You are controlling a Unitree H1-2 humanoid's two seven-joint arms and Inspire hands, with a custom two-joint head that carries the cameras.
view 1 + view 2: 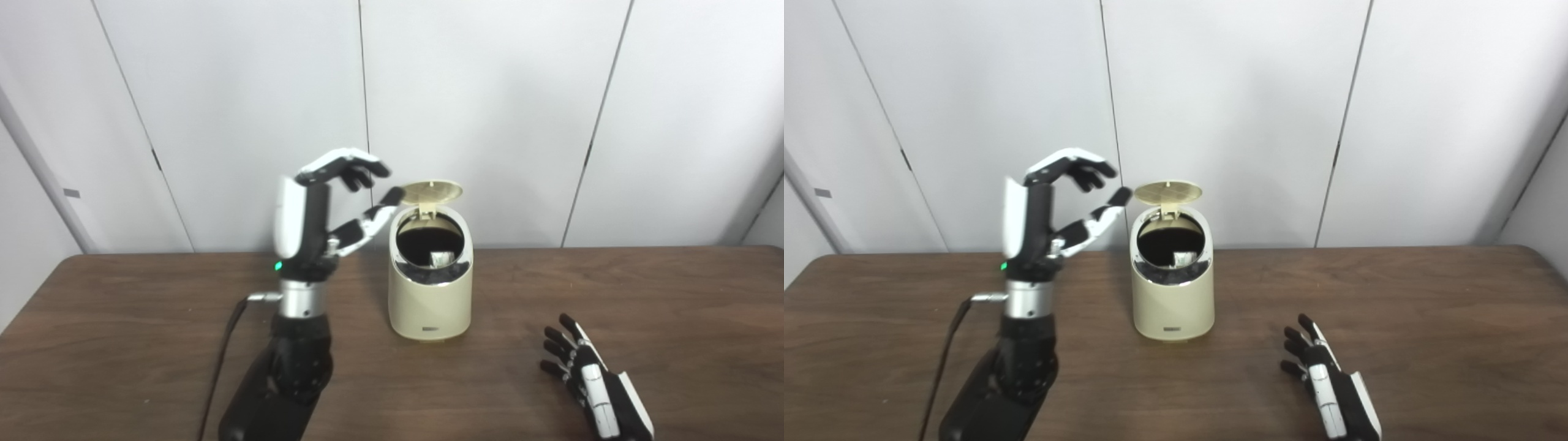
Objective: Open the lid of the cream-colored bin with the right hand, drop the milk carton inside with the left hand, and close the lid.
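The cream-colored bin [430,303] stands mid-table with its round lid [432,192] tipped up at the back. Inside the dark opening a bit of the milk carton [441,258] shows, pale and partly hidden. My left hand [334,205] is raised just left of the bin's top, open, fingers curled and apart, thumb reaching toward the lid's edge, holding nothing. My right hand [582,370] lies low over the table at the front right, open with fingers spread, well clear of the bin.
The brown wooden table [643,294] runs across the view, with white wall panels behind it. A black cable [223,349] trails down beside my left forearm.
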